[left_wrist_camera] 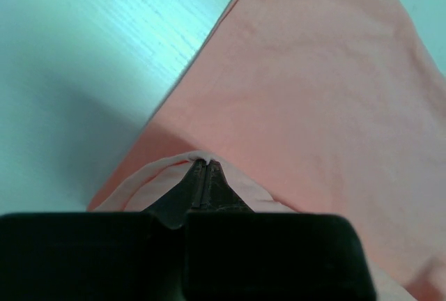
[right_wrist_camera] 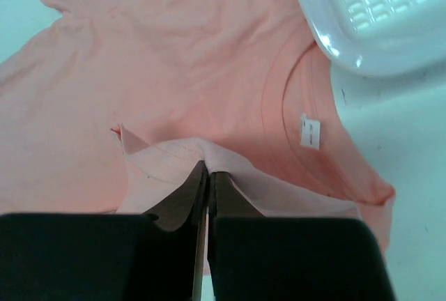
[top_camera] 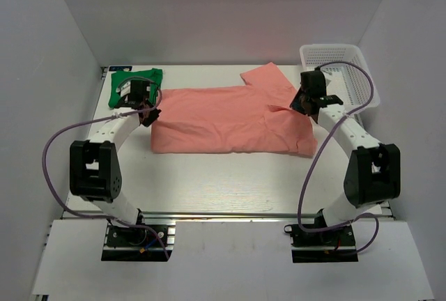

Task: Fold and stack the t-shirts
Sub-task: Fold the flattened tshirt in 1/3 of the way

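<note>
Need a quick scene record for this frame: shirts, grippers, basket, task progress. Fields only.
pink t-shirt: spread across mid-table, collar toward the right
green t-shirt: far-left corner, partly hidden by the left wrist
left gripper: shut on the pink t-shirt's left edge
right gripper: shut on a pinch of pink t-shirt below the collar
basket: white mesh, far right, beside the pink t-shirt
progress: pink t-shirt not yet a small rectangle; shirts not stacked
</note>
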